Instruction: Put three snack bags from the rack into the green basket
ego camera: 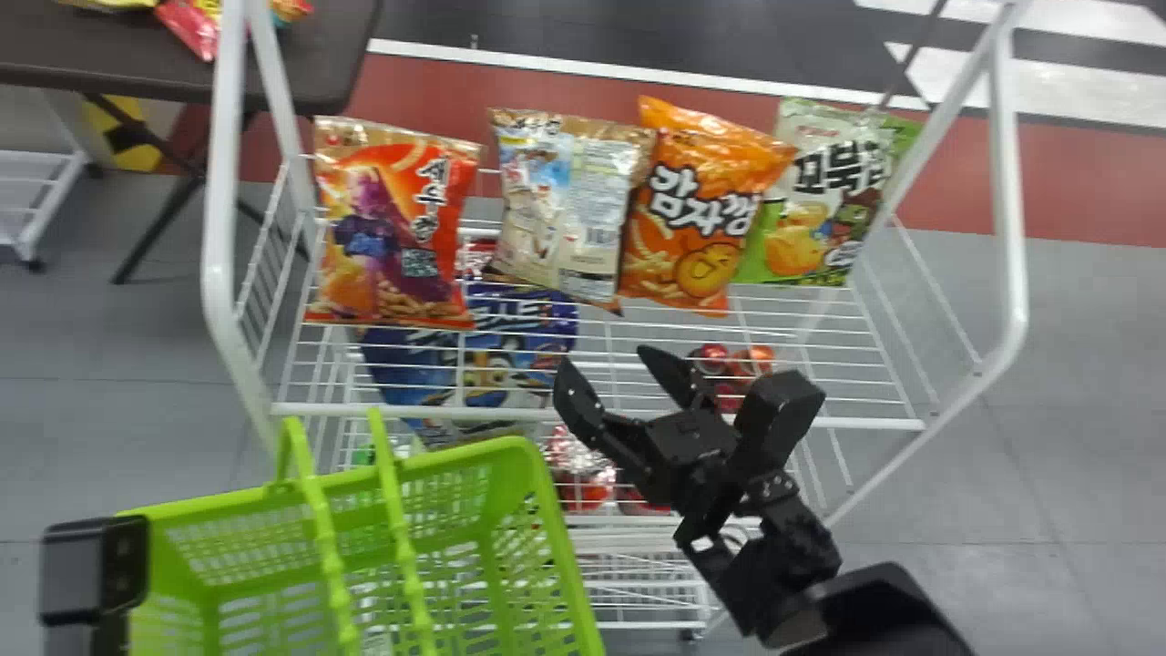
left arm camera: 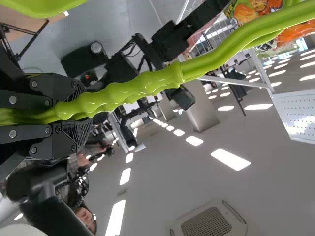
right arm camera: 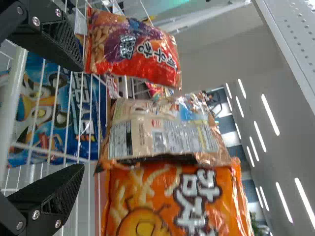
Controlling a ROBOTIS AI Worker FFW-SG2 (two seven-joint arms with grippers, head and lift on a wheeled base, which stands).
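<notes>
One green basket sat lower left, four snack bags upper middle on the white rack.
Left jaws clamped the basket's handle; right jaws stood apart below the bags. One blue bag lay behind shelf wires. The four looked shiny: red, beige, orange, green.

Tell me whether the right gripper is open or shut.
Open: the right gripper has its two fingers standing wide apart, with no bag pinched between them.
</notes>
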